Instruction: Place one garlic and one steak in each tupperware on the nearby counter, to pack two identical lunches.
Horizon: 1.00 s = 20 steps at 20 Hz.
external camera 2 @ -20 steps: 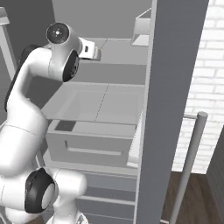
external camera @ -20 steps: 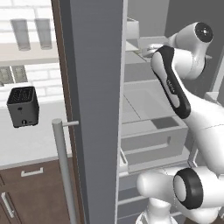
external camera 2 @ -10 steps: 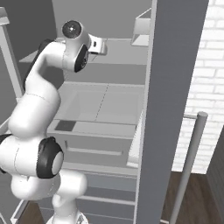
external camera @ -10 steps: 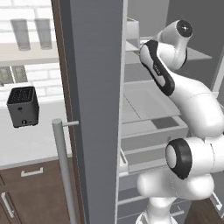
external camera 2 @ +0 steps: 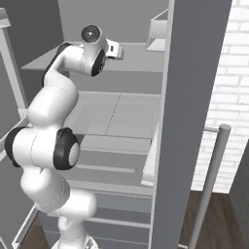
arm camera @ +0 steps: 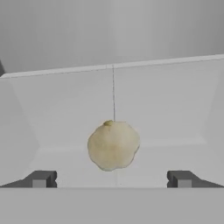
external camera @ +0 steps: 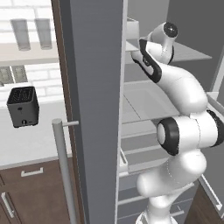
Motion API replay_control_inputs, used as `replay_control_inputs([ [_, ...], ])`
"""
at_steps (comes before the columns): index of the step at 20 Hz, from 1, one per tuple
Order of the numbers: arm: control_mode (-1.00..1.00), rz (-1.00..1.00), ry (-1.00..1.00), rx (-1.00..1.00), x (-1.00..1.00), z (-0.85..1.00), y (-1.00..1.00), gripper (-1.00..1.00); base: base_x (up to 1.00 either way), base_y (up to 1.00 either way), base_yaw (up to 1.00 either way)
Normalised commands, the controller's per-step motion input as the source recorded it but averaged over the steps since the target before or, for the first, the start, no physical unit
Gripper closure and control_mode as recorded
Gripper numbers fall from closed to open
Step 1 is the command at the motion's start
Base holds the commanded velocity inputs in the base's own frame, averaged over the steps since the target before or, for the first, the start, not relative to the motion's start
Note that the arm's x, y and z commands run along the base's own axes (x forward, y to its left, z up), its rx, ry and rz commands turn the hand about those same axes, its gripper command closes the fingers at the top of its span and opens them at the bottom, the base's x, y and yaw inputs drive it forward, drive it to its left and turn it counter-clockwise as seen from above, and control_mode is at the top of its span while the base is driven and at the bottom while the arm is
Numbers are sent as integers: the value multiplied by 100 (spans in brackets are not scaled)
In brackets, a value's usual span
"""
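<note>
A tan-yellow garlic [arm camera: 113,145] lies on a pale fridge shelf [arm camera: 175,113], just ahead of my gripper [arm camera: 111,179] and centred between its tips. The jaws stand open and wide apart, one dark fingertip [arm camera: 40,179] on each side, touching nothing. In the right base view my hand [external camera 2: 114,49] reaches over the upper fridge shelf [external camera 2: 136,61]. The counter [external camera: 35,140] runs to the left of the fridge. The steak and the tupperware are out of view.
The open fridge door [external camera: 94,109] with its bar handle [external camera: 63,166] stands between the arm and the counter. A black toaster [external camera: 22,106] sits on the counter. A pale box [external camera 2: 158,34] is fixed to the inside of the fridge door.
The arm has straightened and swung deeper into the fridge, bringing the hand up to the upper shelf. The jaws have stayed open.
</note>
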Motion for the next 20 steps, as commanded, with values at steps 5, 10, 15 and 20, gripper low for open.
replay_control_inputs([
  [5, -100, 0, 0, 0, 65, -22, 0, -100, 0, 0, 0],
  [10, -100, 0, 3, 0, 67, -16, 4, -100, 0, 0, 0],
  [15, -100, -4, 3, -4, 29, -26, 13, -100, 0, 0, 0],
  [20, -100, -3, 1, -5, 11, -37, 11, 100, 0, 0, 0],
])
